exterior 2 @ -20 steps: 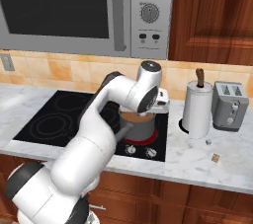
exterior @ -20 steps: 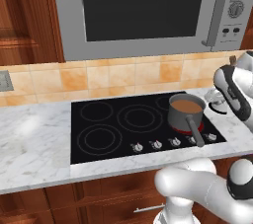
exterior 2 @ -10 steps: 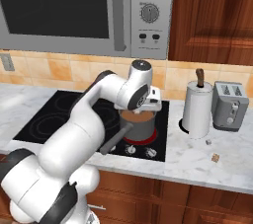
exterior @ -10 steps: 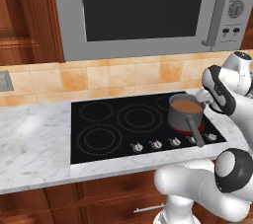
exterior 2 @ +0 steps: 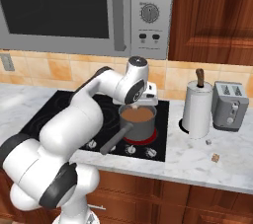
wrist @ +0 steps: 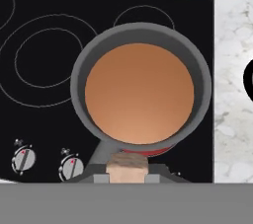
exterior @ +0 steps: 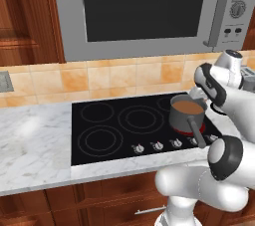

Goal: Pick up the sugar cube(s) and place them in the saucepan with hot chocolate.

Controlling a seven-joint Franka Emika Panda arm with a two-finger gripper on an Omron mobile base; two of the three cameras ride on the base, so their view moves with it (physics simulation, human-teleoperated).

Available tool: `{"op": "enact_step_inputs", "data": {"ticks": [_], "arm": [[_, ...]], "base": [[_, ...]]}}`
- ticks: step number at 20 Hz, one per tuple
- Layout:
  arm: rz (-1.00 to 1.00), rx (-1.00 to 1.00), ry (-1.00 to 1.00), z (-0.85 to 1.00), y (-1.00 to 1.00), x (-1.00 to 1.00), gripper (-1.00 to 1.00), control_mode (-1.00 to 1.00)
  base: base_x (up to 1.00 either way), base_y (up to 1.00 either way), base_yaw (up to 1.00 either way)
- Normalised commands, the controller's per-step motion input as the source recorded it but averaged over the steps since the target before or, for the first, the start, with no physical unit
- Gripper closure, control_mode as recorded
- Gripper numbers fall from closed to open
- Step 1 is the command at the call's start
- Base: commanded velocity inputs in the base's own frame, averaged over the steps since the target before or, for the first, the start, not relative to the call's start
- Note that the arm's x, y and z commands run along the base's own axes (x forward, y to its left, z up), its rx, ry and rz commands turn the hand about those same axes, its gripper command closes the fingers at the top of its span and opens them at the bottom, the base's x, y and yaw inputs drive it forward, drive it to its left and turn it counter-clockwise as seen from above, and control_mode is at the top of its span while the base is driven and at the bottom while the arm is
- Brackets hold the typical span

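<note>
The saucepan with hot chocolate (exterior: 187, 113) (exterior 2: 137, 119) stands on the front right burner, full of brown liquid, with its long handle pointing at the knobs. My gripper (exterior 2: 138, 102) (exterior: 201, 93) hangs just above the pan's near side. In the hand view the pan (wrist: 141, 92) lies straight below, and a tan sugar cube (wrist: 127, 165) sits pinched between the tips of my shut gripper (wrist: 127, 172). Another small tan cube (exterior 2: 216, 157) and a tiny pale one (exterior 2: 208, 142) lie on the marble to the right.
The black cooktop (exterior: 124, 125) has a row of knobs (exterior 2: 129, 149) along its front. A white paper-towel roll (exterior 2: 196, 112) and a toaster (exterior 2: 230, 104) stand right of the stove. The microwave (exterior 2: 74, 6) hangs overhead.
The hand has shifted slightly left over the saucepan, still closed on the cube. The pan has not moved.
</note>
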Motion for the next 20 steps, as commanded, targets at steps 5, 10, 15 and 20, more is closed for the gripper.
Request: {"op": "enact_step_inputs", "data": {"ticks": [5, 10, 15, 20], "arm": [[0.0, 0.0, 0.0, 0.0, 0.0, 0.0, 1.0, -1.0], [0.0, 0.0, 0.0, 0.0, 0.0, 0.0, 1.0, -1.0], [0.0, 0.0, 0.0, 0.0, 0.0, 0.0, 1.0, -1.0], [0.0, 0.0, 0.0, 0.0, 0.0, 0.0, 1.0, -1.0]], "base": [[0.0, 0.0, 0.0], [0.0, 0.0, 0.0], [0.0, 0.0, 0.0], [0.0, 0.0, 0.0]]}}
